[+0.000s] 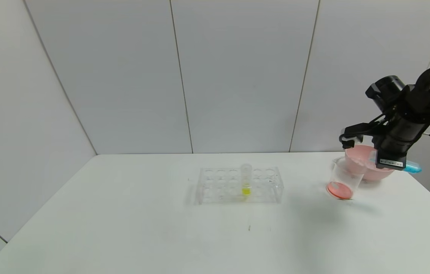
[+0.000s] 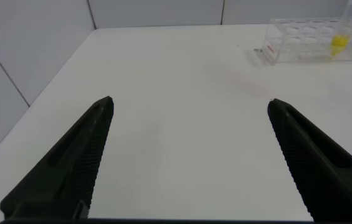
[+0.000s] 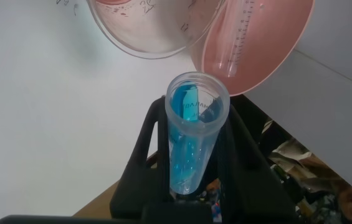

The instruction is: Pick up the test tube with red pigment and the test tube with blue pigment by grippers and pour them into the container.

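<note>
White counter, far right: my right gripper clamps the blue-pigment test tube mid-body near the beaker; light, slippery, fragile. Left gripper fingers apart.

White table: clear tube rack at centre holding one yellow-liquid tube. Far right: beaker with red liquid, touching pink bowl. Above them, right gripper with tilted blue-pigment tube.

You're looking at a white table pushed into a corner of pale grey panelled walls, the panels split by thin dark seams. Light is even and soft, with faint shadows on the tabletop's right side.
</note>
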